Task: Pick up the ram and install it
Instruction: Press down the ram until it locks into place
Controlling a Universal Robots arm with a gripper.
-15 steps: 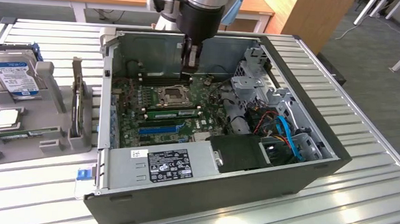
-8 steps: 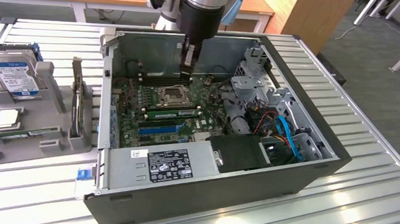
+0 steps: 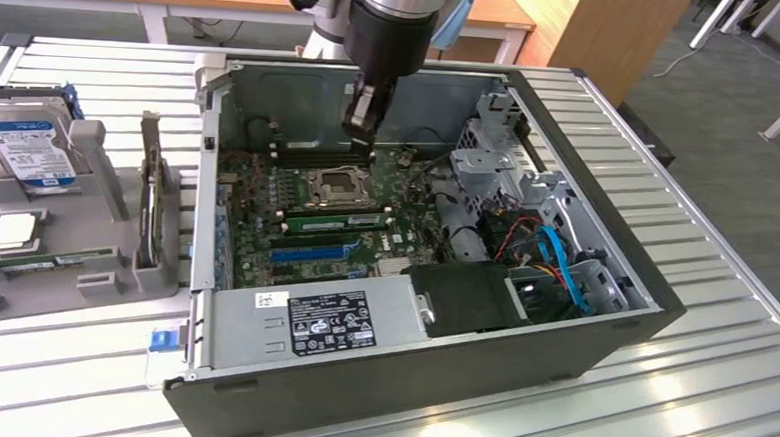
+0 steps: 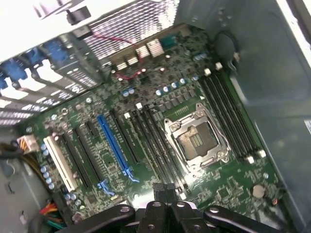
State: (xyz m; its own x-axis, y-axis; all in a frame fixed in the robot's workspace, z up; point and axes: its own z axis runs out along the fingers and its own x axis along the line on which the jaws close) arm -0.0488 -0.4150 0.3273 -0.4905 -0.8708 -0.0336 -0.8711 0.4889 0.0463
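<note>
- Your gripper hangs inside the open case, fingers pressed together and holding nothing you can see. It sits at 12 o'clock from the CPU socket in the exterior view, high above the board.
- The ram appears as a green stick lying along the slot bank at 6 o'clock from the socket, apart from the gripper.
- Risk: whether the stick is fully seated is not clear, and a half-seated stick could tilt or pop free if nudged.
- Risk: the closed fingers are high over the board. A drift on the way down could strike the open socket's contacts or a slot latch.
- The exterior view gives you the gripper's height and the stick's green face.
- The wrist view looks straight down past the gripper, showing the socket and blue slot. There the black slots read as dark lines, so you cannot tell which is filled.
</note>
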